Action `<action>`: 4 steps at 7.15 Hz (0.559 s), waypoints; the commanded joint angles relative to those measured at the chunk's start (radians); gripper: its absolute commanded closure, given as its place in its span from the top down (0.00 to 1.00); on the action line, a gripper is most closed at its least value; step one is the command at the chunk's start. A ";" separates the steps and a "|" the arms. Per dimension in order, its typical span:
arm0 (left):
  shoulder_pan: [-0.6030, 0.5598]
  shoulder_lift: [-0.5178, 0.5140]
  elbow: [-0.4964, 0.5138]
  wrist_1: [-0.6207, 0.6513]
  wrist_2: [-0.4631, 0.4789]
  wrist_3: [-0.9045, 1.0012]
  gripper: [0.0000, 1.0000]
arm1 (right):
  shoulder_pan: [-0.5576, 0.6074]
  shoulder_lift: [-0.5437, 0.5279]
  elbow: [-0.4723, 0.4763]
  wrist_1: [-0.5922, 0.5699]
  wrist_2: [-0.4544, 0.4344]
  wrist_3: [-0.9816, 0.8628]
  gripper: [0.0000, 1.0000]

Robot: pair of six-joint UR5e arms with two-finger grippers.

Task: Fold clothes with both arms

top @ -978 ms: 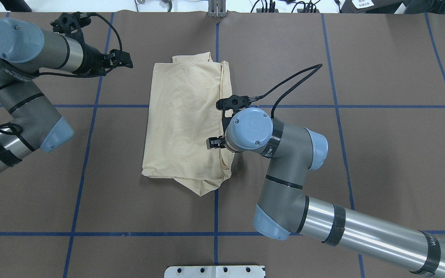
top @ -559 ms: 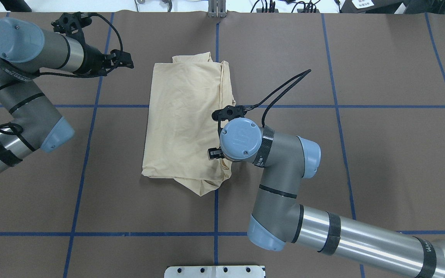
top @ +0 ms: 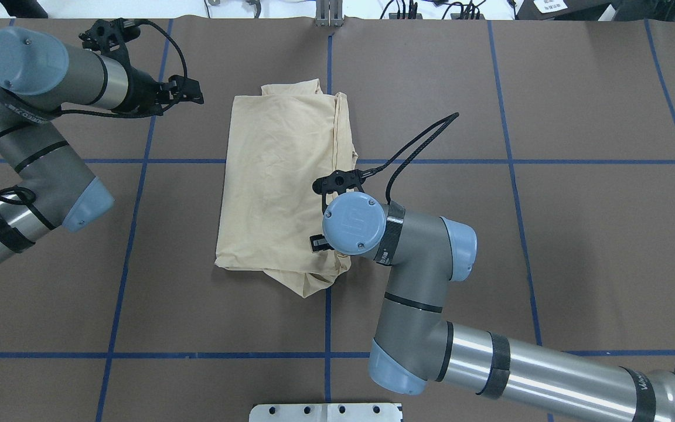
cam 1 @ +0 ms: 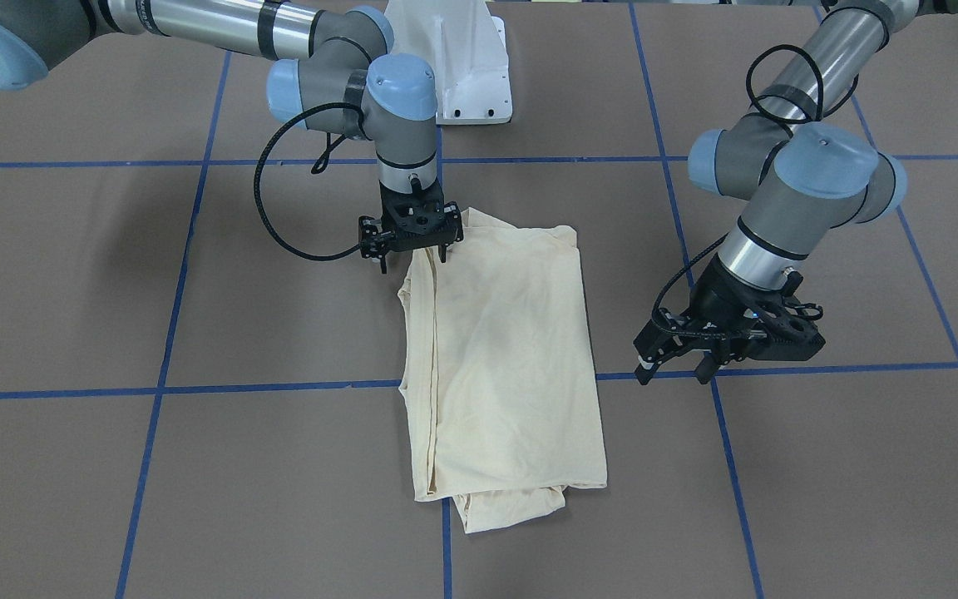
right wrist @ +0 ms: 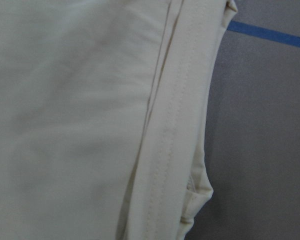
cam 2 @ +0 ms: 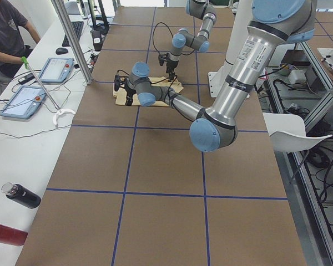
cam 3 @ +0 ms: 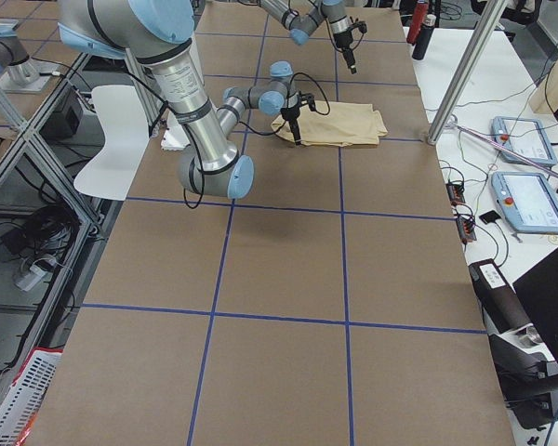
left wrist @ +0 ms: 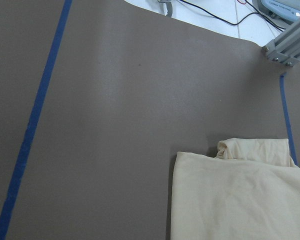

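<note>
On the brown table point(cam 1: 113, 274), folded flat: cream T-shirt point(cam 1: 504, 349). Above its robot-side corner, right gripper point(cam 1: 411, 259) pointing straight down, jaws spread astride the edge. Near the far corner, left gripper point(cam 1: 672, 373) tilted, hovering, jaws spread.

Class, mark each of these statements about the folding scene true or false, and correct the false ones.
1. The shirt lies folded into a long rectangle on the table. True.
2. The left gripper grips the shirt. False: it is open and hangs over bare table beside the shirt, apart from it.
3. The right gripper is at the shirt's corner at the end nearer the robot. True.
4. A dark print shows on the shirt's top side. False: only plain cream cloth shows.
</note>
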State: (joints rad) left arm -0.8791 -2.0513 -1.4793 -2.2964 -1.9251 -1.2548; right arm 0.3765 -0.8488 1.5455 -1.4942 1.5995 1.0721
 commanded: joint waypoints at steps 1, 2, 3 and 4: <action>0.002 -0.003 0.001 0.000 0.000 0.000 1.00 | -0.007 -0.010 -0.001 -0.001 -0.003 -0.004 1.00; 0.003 -0.006 0.001 0.002 0.000 -0.003 1.00 | -0.007 -0.007 0.002 -0.026 0.003 -0.006 1.00; 0.003 -0.004 -0.001 0.002 0.000 -0.003 1.00 | -0.007 -0.004 0.019 -0.056 0.007 -0.009 1.00; 0.003 -0.006 -0.001 0.000 0.000 -0.003 1.00 | -0.005 -0.012 0.033 -0.069 0.007 -0.009 1.00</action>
State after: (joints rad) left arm -0.8762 -2.0559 -1.4796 -2.2953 -1.9251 -1.2575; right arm 0.3701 -0.8559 1.5616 -1.5405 1.6044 1.0644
